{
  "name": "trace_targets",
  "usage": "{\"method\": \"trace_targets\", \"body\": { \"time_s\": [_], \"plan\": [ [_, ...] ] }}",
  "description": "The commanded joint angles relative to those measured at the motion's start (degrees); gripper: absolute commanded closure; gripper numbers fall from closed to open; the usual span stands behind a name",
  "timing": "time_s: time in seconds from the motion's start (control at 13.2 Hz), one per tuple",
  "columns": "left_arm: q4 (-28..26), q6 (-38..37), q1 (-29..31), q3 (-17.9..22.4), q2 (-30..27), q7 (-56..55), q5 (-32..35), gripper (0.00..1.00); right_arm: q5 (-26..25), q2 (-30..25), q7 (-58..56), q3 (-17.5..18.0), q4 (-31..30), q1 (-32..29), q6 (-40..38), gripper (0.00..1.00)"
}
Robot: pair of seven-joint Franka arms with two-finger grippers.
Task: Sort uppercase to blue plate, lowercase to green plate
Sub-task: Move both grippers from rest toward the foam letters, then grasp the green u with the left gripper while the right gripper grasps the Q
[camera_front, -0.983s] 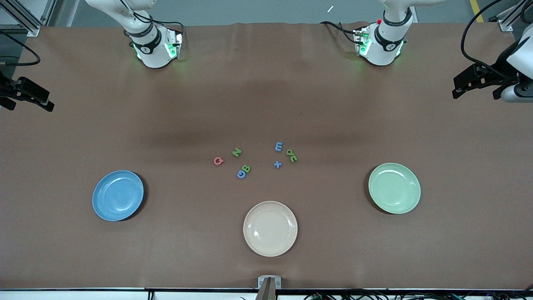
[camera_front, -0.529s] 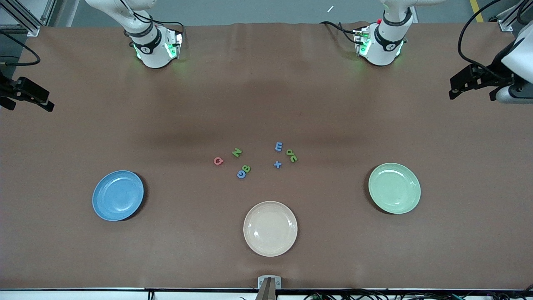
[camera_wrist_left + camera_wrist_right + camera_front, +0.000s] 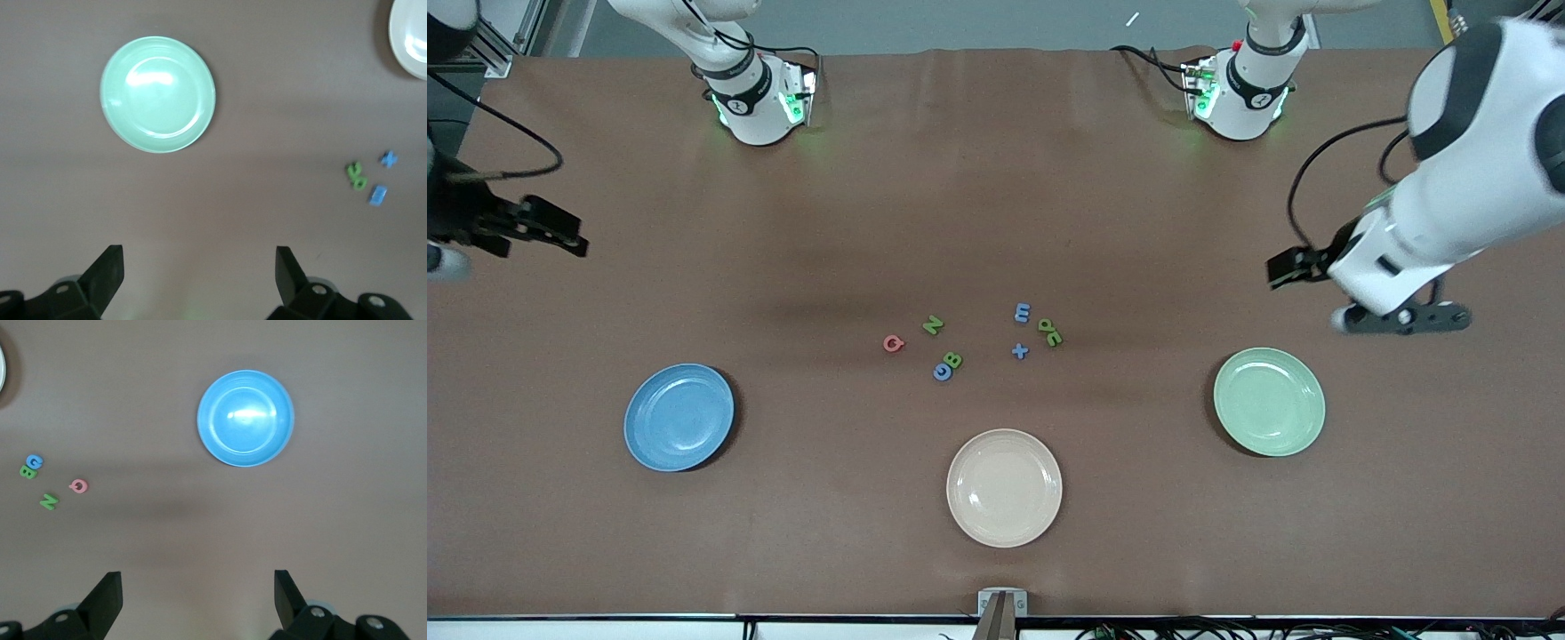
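Note:
The uppercase letters lie mid-table: pink Q (image 3: 893, 343) (image 3: 79, 486), green N (image 3: 932, 325) (image 3: 48, 501), green B (image 3: 953, 359) (image 3: 27, 473) touching a blue G shape (image 3: 942, 371) (image 3: 34, 461). The lowercase letters sit beside them: blue m (image 3: 1022, 312) (image 3: 377, 195), blue x (image 3: 1020, 351) (image 3: 389, 159), and green e and p (image 3: 1049, 332) (image 3: 357, 175) together. No letter lies on the blue plate (image 3: 679, 416) (image 3: 245, 418) or the green plate (image 3: 1269, 402) (image 3: 157, 94). My left gripper (image 3: 1303, 267) (image 3: 198, 273) hangs open above the table near the green plate. My right gripper (image 3: 547, 233) (image 3: 197, 597) is open at its table end.
A cream plate (image 3: 1004, 487) (image 3: 413, 33) sits nearest the front camera, between the two coloured plates. The arm bases (image 3: 760, 107) (image 3: 1240, 98) stand along the table's farthest edge. A small grey fixture (image 3: 1002, 603) sits at the table's nearest edge.
The left arm has swung in from its table end toward the green plate. The right gripper has shifted slightly inward. Letters and plates have not moved.

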Motion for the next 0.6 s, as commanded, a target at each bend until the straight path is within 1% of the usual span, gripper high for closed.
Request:
{"method": "trace_targets", "body": {
  "time_s": [0.0, 0.15, 0.23, 0.38, 0.53],
  "plan": [
    [-3.98, 8.61, -2.29, -0.71, 2.39, -6.7, 0.83, 0.0, 1.98, 4.86, 3.38, -0.06, -0.29, 3.9, 3.2, 0.0],
    [-6.97, 15.29, -3.96, -0.71, 4.58, -11.72, 0.92, 0.0, 3.39, 7.06, 11.89, -0.06, -2.56, 8.2, 8.29, 0.0],
    [-7.68, 17.5, -5.97, -0.63, 5.72, -13.39, 1.09, 0.0, 3.4, 7.85, 15.32, -0.06, -3.53, 10.22, 10.83, 0.0],
    [-7.25, 20.5, -9.5, -0.71, 9.05, -22.23, 6.25, 0.0, 4.7, 10.57, 24.1, -0.06, -6.17, 13.83, 15.84, 0.0],
    [-6.9, 23.92, -11.78, -0.89, 12.48, -28.32, 6.98, 0.0, 6.2, 13.56, 32.36, -0.06, -8.89, 17.52, 21.29, 0.0]
  ]
}}
